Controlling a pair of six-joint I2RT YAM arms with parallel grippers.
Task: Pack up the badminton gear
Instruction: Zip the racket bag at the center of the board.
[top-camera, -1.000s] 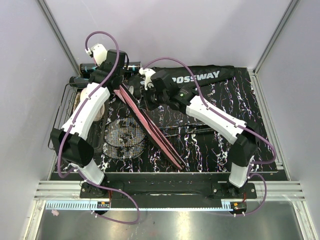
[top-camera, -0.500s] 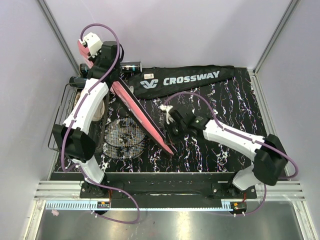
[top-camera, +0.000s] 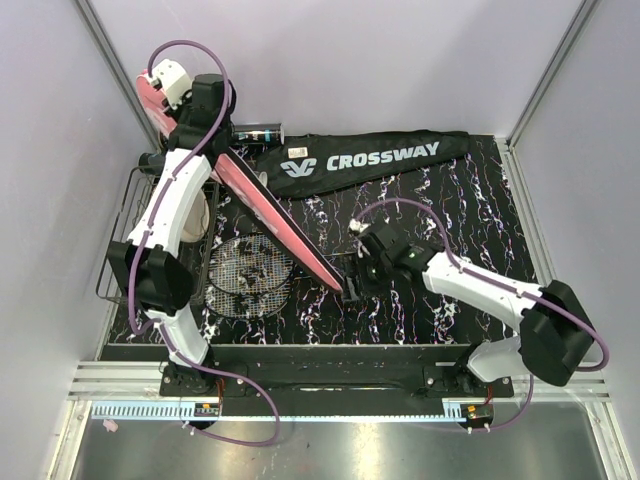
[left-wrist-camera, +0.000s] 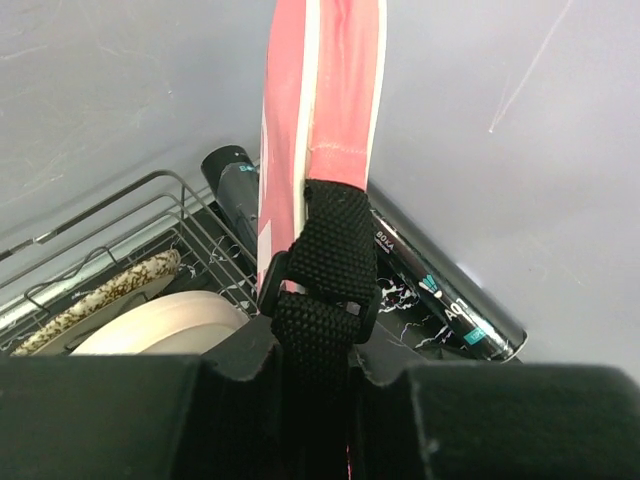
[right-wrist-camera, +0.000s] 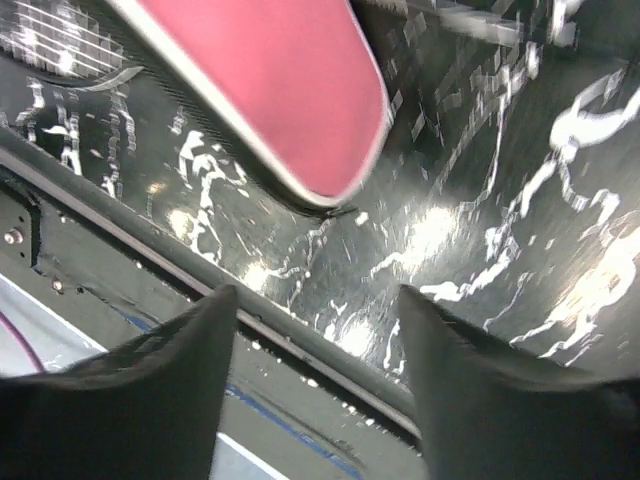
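Note:
The pink racket case slants from the back left corner down to the table's middle front. My left gripper holds its raised top end, shut on the case's black webbing strap, with the pink case rising above the jaws. My right gripper hovers at the case's low end, open with nothing between its fingers. The black CROSSWAY bag lies along the back. A dark tube lies at the back wall, and is also in the left wrist view. A racket head lies under the case.
A black wire basket stands at the left edge, holding a cream disc. The table's front rail runs just below my right fingers. The walls stand close behind the left gripper.
My right arm has swung from the back by the bag to the case's near end, and its gripper has opened. My left arm has lifted the case's top end further back-left.

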